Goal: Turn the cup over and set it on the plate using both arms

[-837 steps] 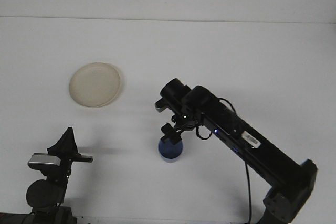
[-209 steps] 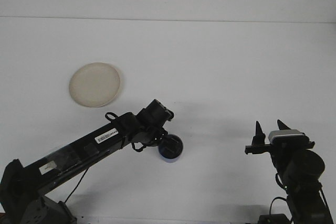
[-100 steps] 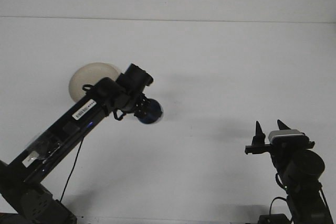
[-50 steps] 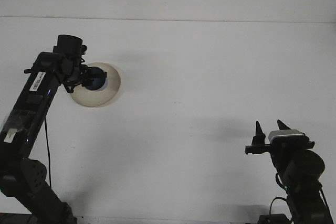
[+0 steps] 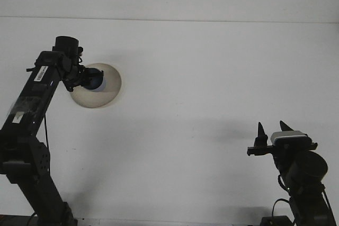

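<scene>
The left gripper [image 5: 89, 80] clamps the blue cup [image 5: 96, 82] over the plate [image 5: 109, 86] (contact with the plate unclear). The right gripper [image 5: 271, 131] rests far right, its fingers apart, holding nothing.

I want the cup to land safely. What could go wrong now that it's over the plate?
The left pincer holds the blue cup over roughly the middle of the beige plate. If it lets go there, the cup might tip or roll off. I can't tell whether the cup touches the plate yet, so a drop could make it bounce. Pulling the arm away could also nudge the plate.
</scene>
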